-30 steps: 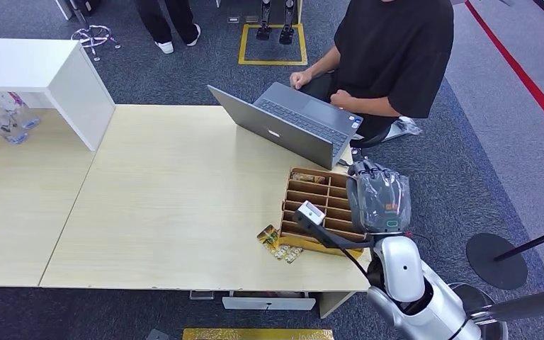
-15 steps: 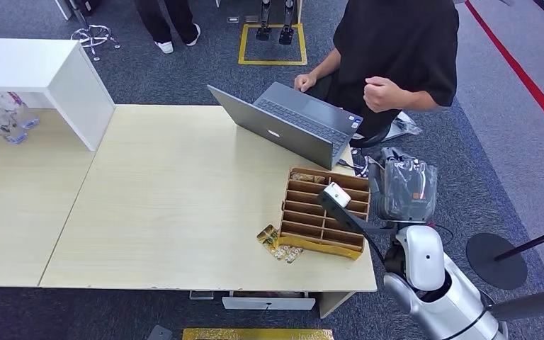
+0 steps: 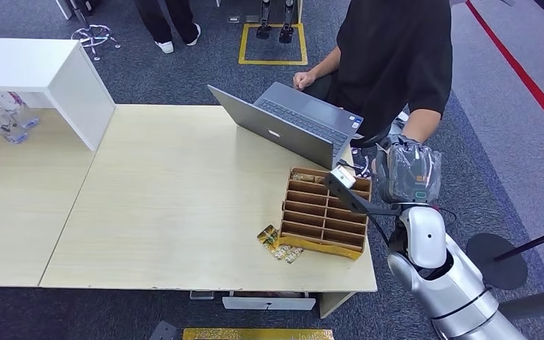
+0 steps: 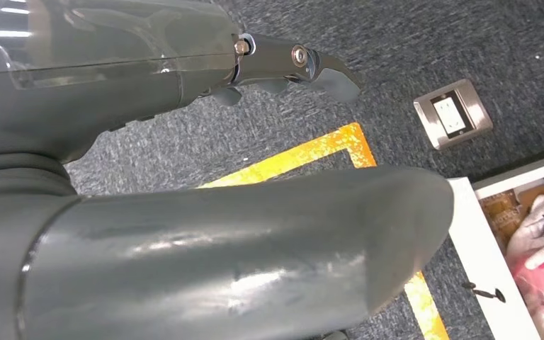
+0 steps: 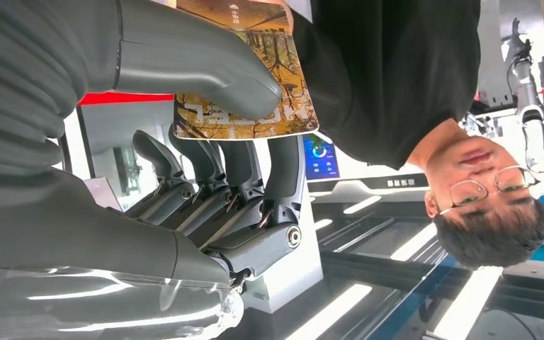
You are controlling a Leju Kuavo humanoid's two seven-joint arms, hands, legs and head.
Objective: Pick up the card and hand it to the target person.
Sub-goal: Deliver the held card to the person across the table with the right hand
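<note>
The card (image 5: 244, 85) sits pinched in the right hand (image 5: 205, 134), the thick thumb (image 5: 205, 67) pressing on its printed face while the darker fingers (image 5: 248, 177) back it from the other side, so it is carried flat and face-out rather than curled into the palm; I judge that grip leaves most of the card free for someone to take. Its face shows a warm yellow-and-brown picture of trees with pale lettering along one edge, and it looks thin and stiff, with no bend under the thumb. In the head view the right hand (image 3: 405, 173) is raised off the table's far right corner, beside the person in the black T-shirt (image 3: 397, 57), whose lowered forearm (image 3: 416, 127) comes down right at the hand; whether that person already touches the card cannot be told. This reads as the handover step, with the pickup done and release not yet made. Left of the hand lies the wooden divided tray (image 3: 326, 209) on the light table (image 3: 170, 198), a few loose cards (image 3: 278, 244) just beside its near edge, and an open grey laptop (image 3: 290, 124) before the person. The left hand (image 4: 184, 234) hangs over the carpet with its thumb and a finger apart, holding nothing.
</note>
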